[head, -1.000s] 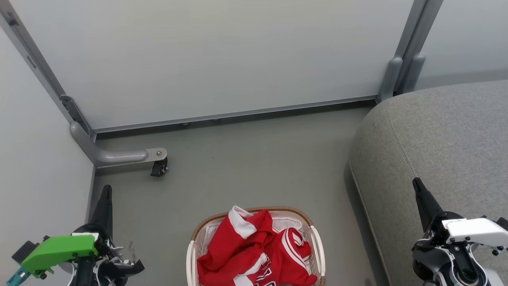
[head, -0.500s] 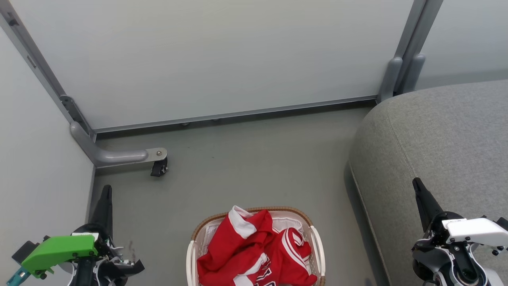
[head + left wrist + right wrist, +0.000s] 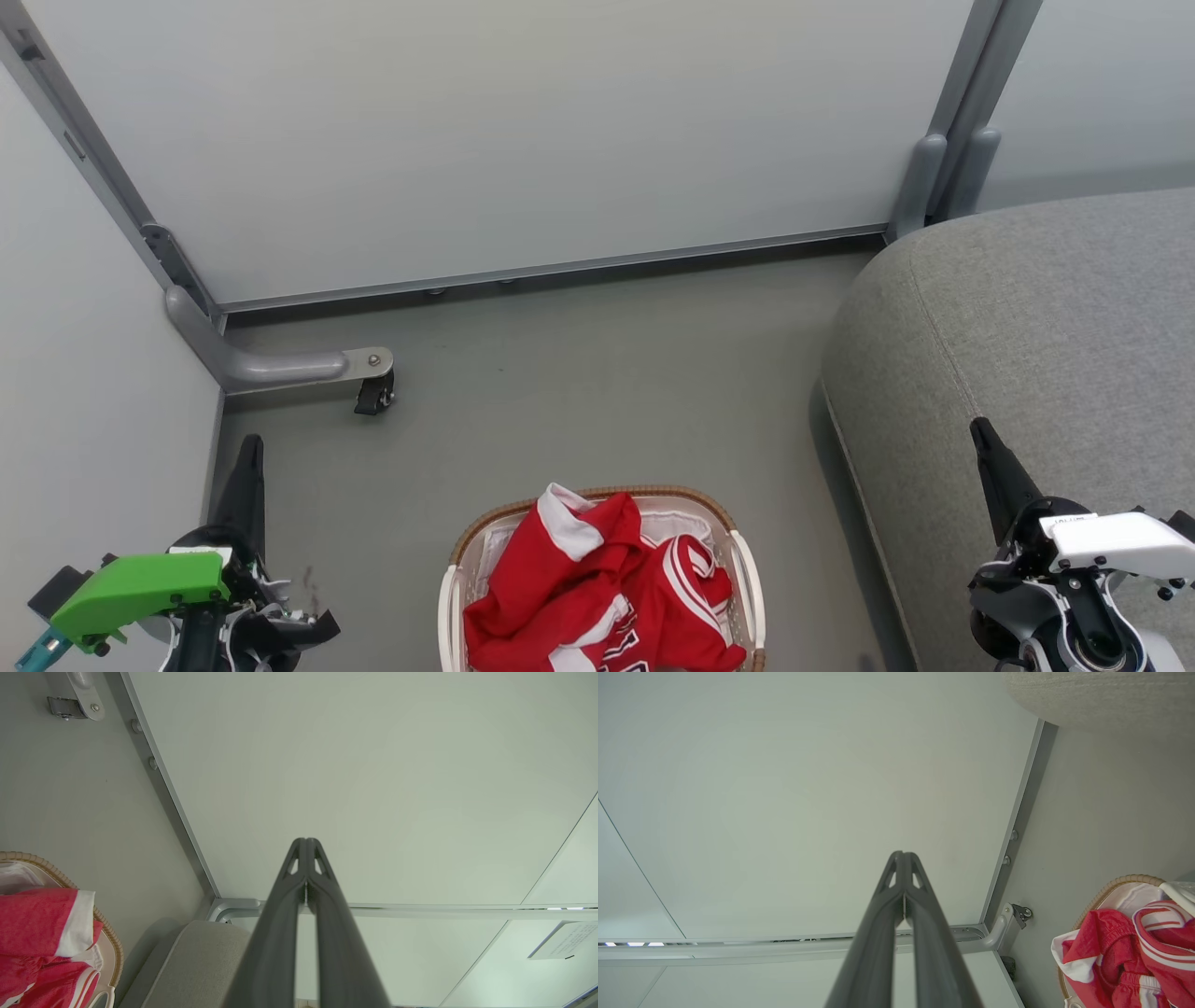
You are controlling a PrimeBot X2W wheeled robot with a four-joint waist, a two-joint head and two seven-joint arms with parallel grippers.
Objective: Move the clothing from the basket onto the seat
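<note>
- My left gripper hangs at the lower left of the head view, over the grey floor. Its two dark fingers are pressed together into one point, pinching nothing.
- My right gripper is at the lower right, its tip showing against the grey woven fabric of the seat. The fingers are closed flat against each other, and nothing is held there either.
- The basket stands on the floor between my two arms, at the bottom centre. It is near the seat's rounded left side, with a strip of floor between them.
- The clothing lies in the basket, a crumpled red heap. There is a white cuff at the top, white stripes on the right-hand piece, and black lettering cut off by the bottom edge.
- Pale partition panels close off the far side, and a small black caster sits on the floor at the left corner.
- Both wrist views look along closed fingers towards those panels, with the basket and its red heap at the edge.
</note>
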